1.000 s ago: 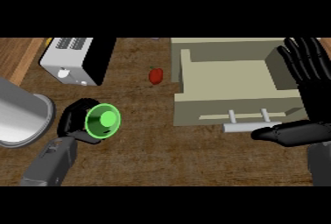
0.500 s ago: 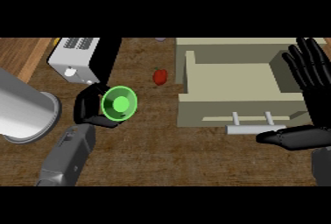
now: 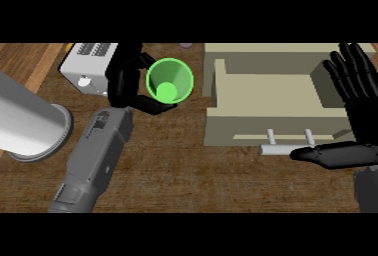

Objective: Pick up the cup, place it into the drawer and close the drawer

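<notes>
left hand [image 3: 131, 85] grasping green cup [image 3: 170, 81], beside open drawer [image 3: 269, 97], right hand [image 3: 354, 100] released

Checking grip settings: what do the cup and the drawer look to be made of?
The cup, held in the left hand, looks like smooth green plastic: uniform bright colour, slightly translucent wall. The drawer looks like matte beige painted board, with a pale cylindrical handle, possibly metal.

Dark wooden counter [image 3: 192, 170] with white toaster [image 3: 88, 67], grey cylinder [image 3: 29, 125].

left hand [image 3: 129, 82] hides part of cup [image 3: 170, 81].
</notes>
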`<state>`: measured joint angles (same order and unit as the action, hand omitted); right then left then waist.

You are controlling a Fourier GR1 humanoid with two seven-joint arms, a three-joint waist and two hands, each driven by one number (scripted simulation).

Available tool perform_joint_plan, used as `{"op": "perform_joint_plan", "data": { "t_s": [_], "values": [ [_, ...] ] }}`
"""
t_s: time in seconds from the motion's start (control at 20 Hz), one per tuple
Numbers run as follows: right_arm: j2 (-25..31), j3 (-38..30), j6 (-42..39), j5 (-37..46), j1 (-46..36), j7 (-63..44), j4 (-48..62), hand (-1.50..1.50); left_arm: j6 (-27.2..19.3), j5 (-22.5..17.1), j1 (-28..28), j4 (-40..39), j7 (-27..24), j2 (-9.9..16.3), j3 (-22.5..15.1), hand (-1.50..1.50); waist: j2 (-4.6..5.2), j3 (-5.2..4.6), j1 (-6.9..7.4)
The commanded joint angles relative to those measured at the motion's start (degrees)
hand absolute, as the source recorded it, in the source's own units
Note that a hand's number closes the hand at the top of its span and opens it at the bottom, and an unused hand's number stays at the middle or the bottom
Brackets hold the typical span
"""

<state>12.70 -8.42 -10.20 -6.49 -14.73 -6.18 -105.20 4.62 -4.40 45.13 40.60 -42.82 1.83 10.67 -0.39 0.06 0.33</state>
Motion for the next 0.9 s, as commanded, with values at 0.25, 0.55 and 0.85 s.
{"op": "perform_joint_plan", "data": {
  "t_s": [0.25, 0.55, 0.85],
  "values": [
    [0.5, -2.0, 0.5, -0.1, -2.4, 1.3, 3.1, -1.5, -11.6, -2.6, 14.7, 7.2, 19.3, -1.8, -7.6, 1.5, 0.24, -0.02, -0.7],
    [0.9, -1.9, -1.9, -1.3, 0.0, 2.8, 2.2, -1.5, -20.8, -5.8, 25.3, -1.4, 27.3, -1.8, -12.5, 1.5, 0.58, 0.01, -2.19],
    [0.5, 0.1, -1.9, -0.8, -2.0, 1.5, 1.8, -1.5, -25.7, -9.7, 32.0, -15.5, 27.6, -1.8, -17.8, 1.5, 1.38, 0.03, -4.75]
  ]
}}
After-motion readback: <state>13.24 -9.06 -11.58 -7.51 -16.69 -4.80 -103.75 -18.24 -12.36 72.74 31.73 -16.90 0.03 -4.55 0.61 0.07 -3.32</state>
